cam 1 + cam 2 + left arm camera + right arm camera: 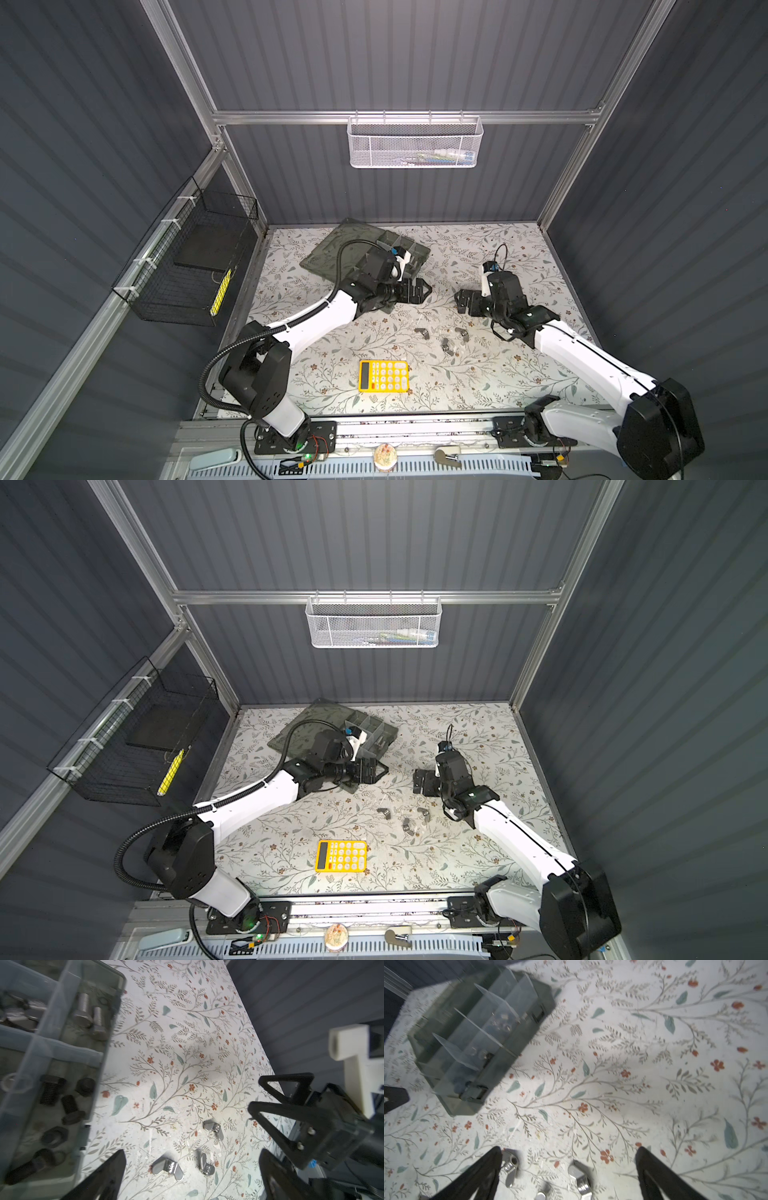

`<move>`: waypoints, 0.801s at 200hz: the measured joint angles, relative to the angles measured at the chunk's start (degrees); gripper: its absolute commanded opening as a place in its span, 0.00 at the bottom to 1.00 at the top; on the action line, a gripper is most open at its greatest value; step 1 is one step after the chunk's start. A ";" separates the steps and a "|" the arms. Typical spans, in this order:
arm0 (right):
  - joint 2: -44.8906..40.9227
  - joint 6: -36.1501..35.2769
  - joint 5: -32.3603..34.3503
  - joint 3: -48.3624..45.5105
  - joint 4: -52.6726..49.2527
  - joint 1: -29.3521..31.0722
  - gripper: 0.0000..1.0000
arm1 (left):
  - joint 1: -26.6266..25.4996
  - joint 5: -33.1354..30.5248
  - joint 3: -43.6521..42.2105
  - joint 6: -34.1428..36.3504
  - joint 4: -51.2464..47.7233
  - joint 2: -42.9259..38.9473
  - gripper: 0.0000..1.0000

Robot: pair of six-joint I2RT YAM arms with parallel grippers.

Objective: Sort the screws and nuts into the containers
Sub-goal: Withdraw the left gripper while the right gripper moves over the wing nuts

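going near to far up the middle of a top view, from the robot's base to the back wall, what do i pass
yellow calculator → silver wing nuts, three loose on the table → organiser box, lid open → white mesh basket hung on the back rail

3 wing nuts (168, 1168) loose outside box (422, 253) | silver screws (82, 1011) + blk screws (49, 1093) in sep containers (68, 1047) | lid (324, 253) open
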 measured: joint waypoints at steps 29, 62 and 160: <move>0.72 1.27 -0.74 -2.51 -3.10 0.00 0.91 | -3.17 0.02 -3.56 0.00 5.62 0.70 1.00; 1.53 3.41 -2.38 -4.46 -3.91 0.02 0.80 | -5.35 0.02 -6.91 0.31 10.34 2.86 1.00; 9.55 6.80 -3.82 -4.26 -6.03 2.40 0.57 | -6.95 -0.48 -15.23 3.06 17.31 1.99 1.00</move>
